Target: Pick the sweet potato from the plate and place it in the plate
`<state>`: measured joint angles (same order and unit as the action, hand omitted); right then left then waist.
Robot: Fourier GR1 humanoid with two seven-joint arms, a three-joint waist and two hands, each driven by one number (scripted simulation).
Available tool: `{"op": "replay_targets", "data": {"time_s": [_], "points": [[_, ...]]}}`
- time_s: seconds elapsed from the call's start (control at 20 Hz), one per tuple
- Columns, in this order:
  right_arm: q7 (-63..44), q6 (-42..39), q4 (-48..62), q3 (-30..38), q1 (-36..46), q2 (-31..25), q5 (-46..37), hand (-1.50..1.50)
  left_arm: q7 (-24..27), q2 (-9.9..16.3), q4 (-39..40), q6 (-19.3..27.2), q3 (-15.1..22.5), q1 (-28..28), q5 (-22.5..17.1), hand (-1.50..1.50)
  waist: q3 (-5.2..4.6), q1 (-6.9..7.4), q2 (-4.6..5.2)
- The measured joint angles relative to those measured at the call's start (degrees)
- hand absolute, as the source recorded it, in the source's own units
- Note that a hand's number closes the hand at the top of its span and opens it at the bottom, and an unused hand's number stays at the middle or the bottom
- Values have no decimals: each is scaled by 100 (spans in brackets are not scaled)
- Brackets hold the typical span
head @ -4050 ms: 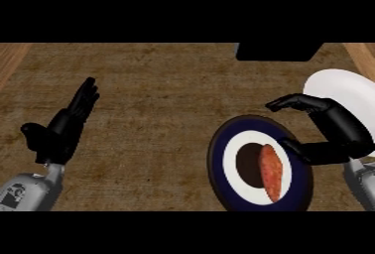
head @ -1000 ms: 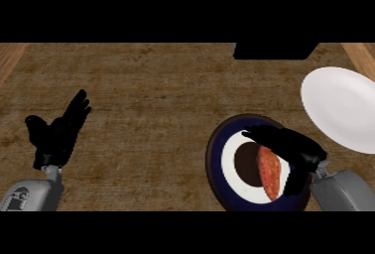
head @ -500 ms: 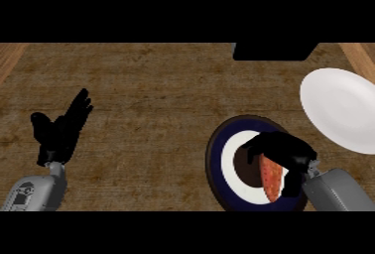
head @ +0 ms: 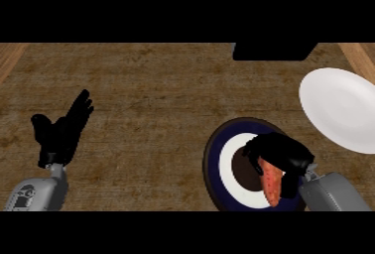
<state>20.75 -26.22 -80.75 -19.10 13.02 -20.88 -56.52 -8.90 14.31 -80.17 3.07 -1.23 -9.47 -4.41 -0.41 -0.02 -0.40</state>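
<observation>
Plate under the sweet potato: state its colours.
Dark navy rim, white ring, dark brown centre, on the plate; head view shows it.

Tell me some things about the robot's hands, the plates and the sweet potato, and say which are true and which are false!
1. The orange sweet potato lies on the dark blue-rimmed plate. True.
2. The plain white plate holds the sweet potato. False: nothing shows on it.
3. The right hand has its fingers curled round the sweet potato. True.
4. The left hand holds a cup. False: it is open with fingers straight, holding nothing.
5. The white plate is at the view's left. False: it is at the right.
</observation>
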Motion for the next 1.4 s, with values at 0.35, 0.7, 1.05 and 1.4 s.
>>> {"op": "replay_targets", "data": {"time_s": [0.35,0.7,1.05,1.4], "points": [[-55,479,-933,464,-879,17,206,150,-94,27,-53,-41,-114,-7,11,0,25,-40,15],[-199,1498,-2115,1311,-1369,361,619,150,-40,-18,-142,-17,-122,165,42,0,39,-112,3],[-647,1959,-2931,2533,-1412,535,1263,150,-45,13,-126,-69,-179,148,42,0,40,-88,19],[-948,1739,-1965,3671,-622,255,2150,150,34,-85,5,-135,-164,45,84,0,41,-7,41]]}}
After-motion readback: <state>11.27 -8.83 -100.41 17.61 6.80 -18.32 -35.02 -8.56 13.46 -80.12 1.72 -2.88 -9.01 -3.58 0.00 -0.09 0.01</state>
